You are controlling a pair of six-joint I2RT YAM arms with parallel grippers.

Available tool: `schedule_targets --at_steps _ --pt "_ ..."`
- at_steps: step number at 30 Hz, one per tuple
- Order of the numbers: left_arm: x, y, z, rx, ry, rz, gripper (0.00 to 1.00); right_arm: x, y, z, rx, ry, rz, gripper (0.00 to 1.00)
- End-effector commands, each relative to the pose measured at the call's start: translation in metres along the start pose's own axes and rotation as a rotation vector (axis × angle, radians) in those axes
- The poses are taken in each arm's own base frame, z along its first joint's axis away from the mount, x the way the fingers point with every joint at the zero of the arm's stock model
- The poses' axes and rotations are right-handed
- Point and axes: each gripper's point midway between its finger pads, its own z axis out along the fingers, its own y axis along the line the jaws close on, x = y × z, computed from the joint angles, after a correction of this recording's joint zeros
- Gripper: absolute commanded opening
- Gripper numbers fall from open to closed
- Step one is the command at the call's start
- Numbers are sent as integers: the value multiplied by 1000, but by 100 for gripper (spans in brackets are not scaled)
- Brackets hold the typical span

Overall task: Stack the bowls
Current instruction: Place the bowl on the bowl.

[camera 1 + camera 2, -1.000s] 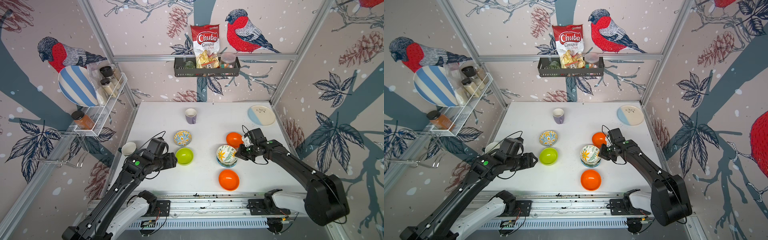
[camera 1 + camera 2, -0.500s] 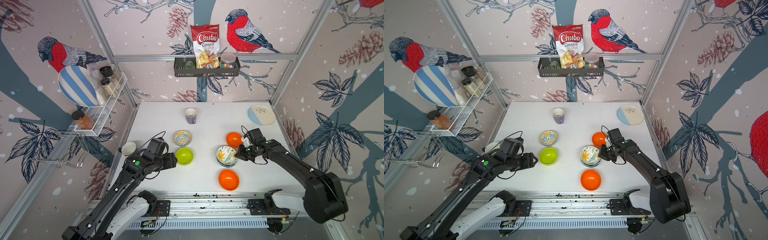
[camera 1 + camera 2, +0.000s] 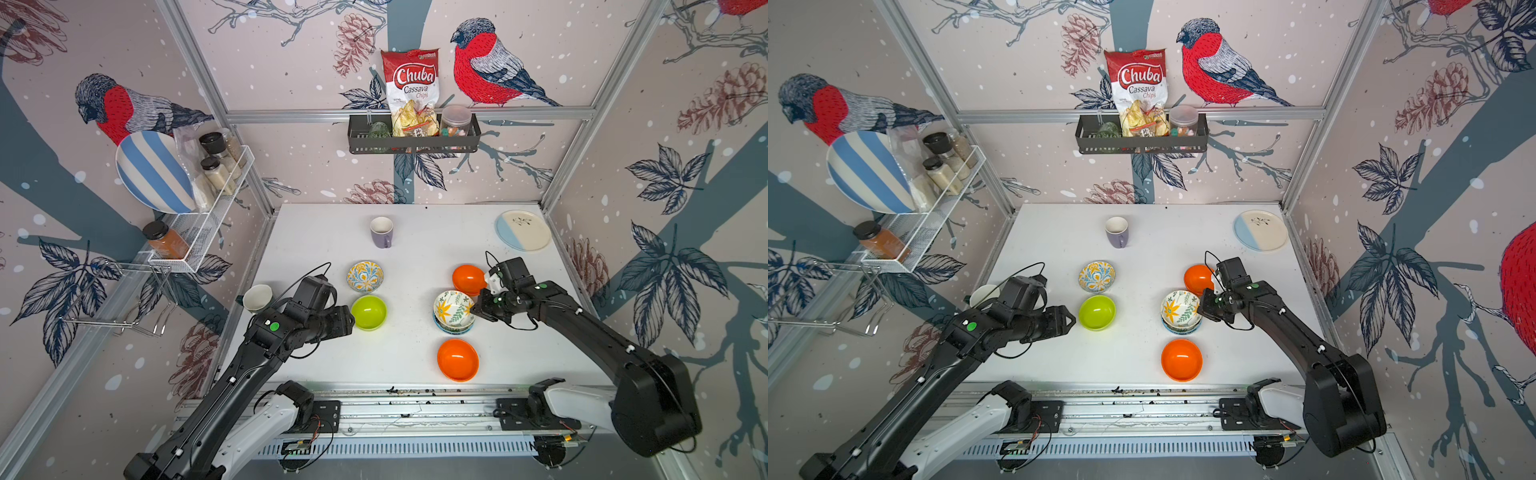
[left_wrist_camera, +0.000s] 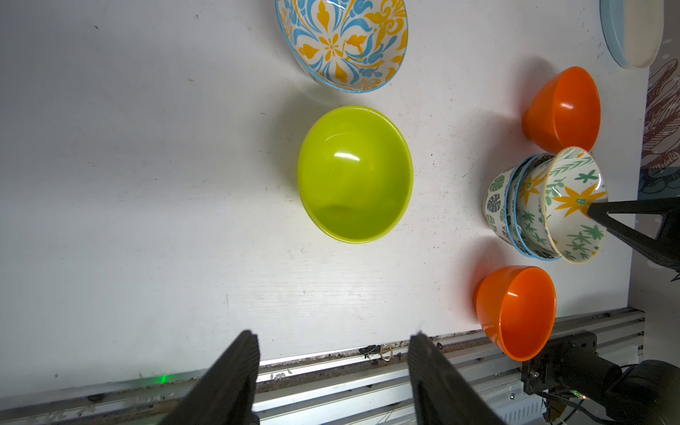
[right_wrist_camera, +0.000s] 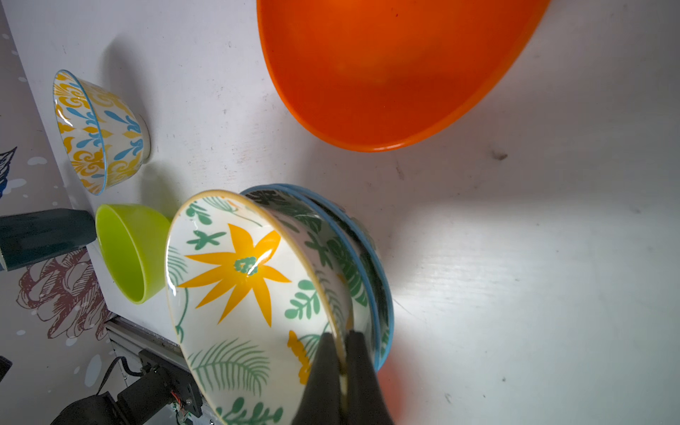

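At the far left edge of the white table (image 3: pixel 415 266) stands a white cup (image 3: pixel 257 297), partly behind my left arm. My left gripper (image 4: pixel 335 335) stands with its jaws apart and nothing between them; bare table separates its fingers from the lime green bowl (image 3: pixel 368 312), which lies directly ahead of them. Behind that bowl, close to it, sits the yellow-and-blue floral bowl (image 3: pixel 365 276); further back stands a purple mug (image 3: pixel 381 232), handle toward the front edge. Right of centre is the stack (image 3: pixel 453 328) of nested bowls with blue rims. My right gripper (image 5: pixel 341 336) is clamped on the rim of the top leaf-print bowl (image 5: pixel 235 272), one finger inside and one outside. This bowl sits about level in the stack, its mouth turned up. The far orange bowl (image 3: pixel 467 279) lies just behind the stack and close to my right wrist; the near orange bowl (image 3: pixel 457 359) lies in front of it. All the loose bowls rest mouth up. A cream-and-blue plate (image 3: pixel 523 230) lies in the back right corner. Bird-print walls enclose the table; a black rack (image 3: pixel 413 143) on the back wall holds a chips bag (image 3: pixel 410 93).
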Motion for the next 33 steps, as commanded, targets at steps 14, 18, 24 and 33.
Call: schedule_targets --at_steps 14,18,24,33 --pt "-2 -1 1 6 -4 3 67 0 -2 4 9 4 -19 0" --pt "-2 0 2 4 -2 2 67 0 -1 3 3 4 -21 0" --pt "-2 -1 3 5 2 4 67 1 1 3 -6 2 -25 0" --pt "-1 -1 4 6 7 4 67 -3 5 4 -23 -13 -38 0"
